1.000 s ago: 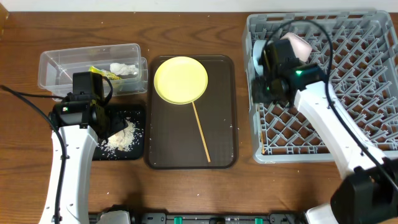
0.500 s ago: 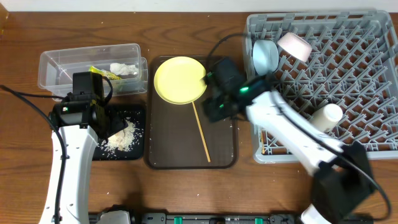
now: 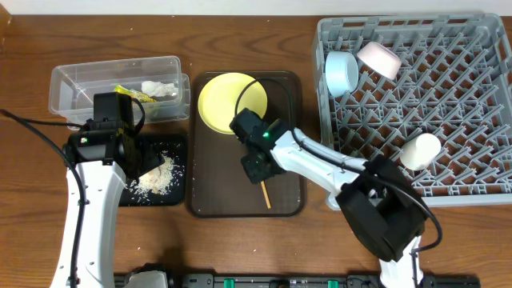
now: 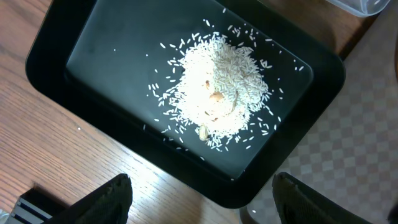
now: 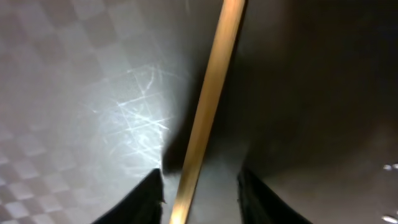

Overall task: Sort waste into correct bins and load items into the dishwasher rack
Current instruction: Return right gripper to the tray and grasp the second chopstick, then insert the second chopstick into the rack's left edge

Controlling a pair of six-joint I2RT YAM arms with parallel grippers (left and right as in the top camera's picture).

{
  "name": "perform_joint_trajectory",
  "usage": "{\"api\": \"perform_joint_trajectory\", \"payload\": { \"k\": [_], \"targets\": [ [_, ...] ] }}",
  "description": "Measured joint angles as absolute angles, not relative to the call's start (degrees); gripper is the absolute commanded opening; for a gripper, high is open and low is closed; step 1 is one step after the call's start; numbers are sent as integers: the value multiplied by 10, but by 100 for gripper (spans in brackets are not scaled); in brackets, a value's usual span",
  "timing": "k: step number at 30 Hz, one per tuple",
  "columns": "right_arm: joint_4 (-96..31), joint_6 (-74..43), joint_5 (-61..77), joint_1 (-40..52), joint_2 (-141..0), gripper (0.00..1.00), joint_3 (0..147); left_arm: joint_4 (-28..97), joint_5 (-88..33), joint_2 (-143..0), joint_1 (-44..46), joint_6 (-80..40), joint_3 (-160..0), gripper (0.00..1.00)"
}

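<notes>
Since half a second earlier, the right end effector (image 3: 256, 168) had swung down-frame and leftward, from beside the yellow plate's (image 3: 224, 102) right edge to the middle of the dark brown serving tray (image 3: 290, 164). It stood over the single wooden chopstick (image 3: 264, 194), whose lower end showed past it toward the tray's bottom edge. The left arm had not shifted.

In the right wrist view, the chopstick (image 5: 211, 93) ran between the two fingers (image 5: 146, 199). They stood a little apart, straddling it with a gap on either side, nearer on the left, and nothing was clamped.

The left end effector (image 4: 202, 186) hung spread wide and empty over the black tray (image 4: 93, 62) at the lower left of the overhead frame, above the heap of white rice (image 4: 221, 93) lying inside it.

Just above that tray, the clear tub (image 3: 80, 80) held the snack wrapper (image 3: 132, 94) and the crumpled tissue (image 3: 160, 87). The plate lay at the top of the serving tray.

At the right of the tabletop, the grey dishwasher rack (image 3: 464, 120) held the light blue bowl (image 3: 342, 72) and the pink bowl (image 3: 379, 58) side by side in its upper left corner. The pale cup (image 3: 420, 150) lay on its side lower down, near the rack's middle.
</notes>
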State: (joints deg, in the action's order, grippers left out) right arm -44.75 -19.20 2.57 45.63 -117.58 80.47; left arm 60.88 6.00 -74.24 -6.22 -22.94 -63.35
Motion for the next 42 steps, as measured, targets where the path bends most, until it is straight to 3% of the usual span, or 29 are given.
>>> {"api": "perform_joint_trajectory", "payload": {
  "k": [5, 7, 8, 13, 16, 27, 42],
  "targets": [
    [-456, -210, 13, 456, -1178, 13, 805, 609, 60, -742, -62, -229, -634, 75],
    [-466, -213, 12, 456, -1177, 2, 805, 609, 60, -742, -62, -229, -634, 75],
    [-470, -214, 12, 456, -1177, 1, 805, 609, 60, -742, -62, -229, -634, 75],
    [-486, -223, 10, 455, -1177, 5, 805, 609, 60, -742, -62, -229, -634, 75],
    [-488, -228, 10, 455, -1177, 18, 805, 609, 60, -742, -62, -229, -634, 75],
    [-499, -222, 10, 455, -1177, 1, 805, 609, 60, -742, -62, -229, -634, 75],
    [-514, -229, 9, 404, -1115, 1, 805, 609, 60, -742, -62, -229, -634, 75]
  ]
}}
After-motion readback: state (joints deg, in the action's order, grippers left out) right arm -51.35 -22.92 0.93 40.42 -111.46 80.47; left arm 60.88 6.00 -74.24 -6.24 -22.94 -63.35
